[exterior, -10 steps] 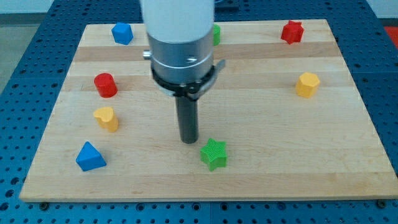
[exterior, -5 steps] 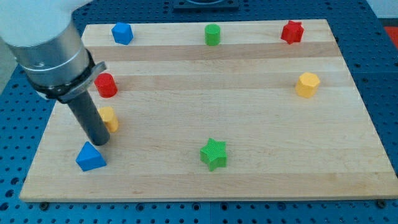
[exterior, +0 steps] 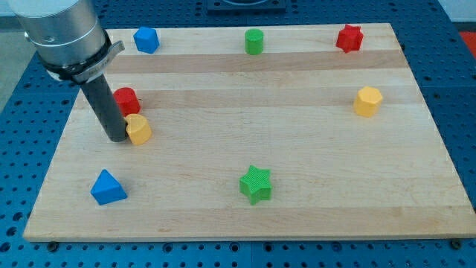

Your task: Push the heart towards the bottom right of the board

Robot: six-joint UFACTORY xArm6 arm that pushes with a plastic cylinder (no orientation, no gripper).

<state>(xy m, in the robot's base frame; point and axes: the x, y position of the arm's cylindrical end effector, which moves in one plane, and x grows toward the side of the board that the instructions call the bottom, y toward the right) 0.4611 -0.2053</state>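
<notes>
So the board (exterior: pixel 297 208) sits on a blue pegboard counter (exterior: pixel 15 134). No gripper on this arm, just a rod. My tip (exterior: pixel 117 139) is touching the yellow heart (exterior: pixel 138 129) on its left side. The heart's at the board's left, with the red cylinder (exterior: pixel 127 100) right behind it. The blue triangle (exterior: pixel 107 187) is lower left and the green star (exterior: pixel 256 184) bottom middle.
</notes>
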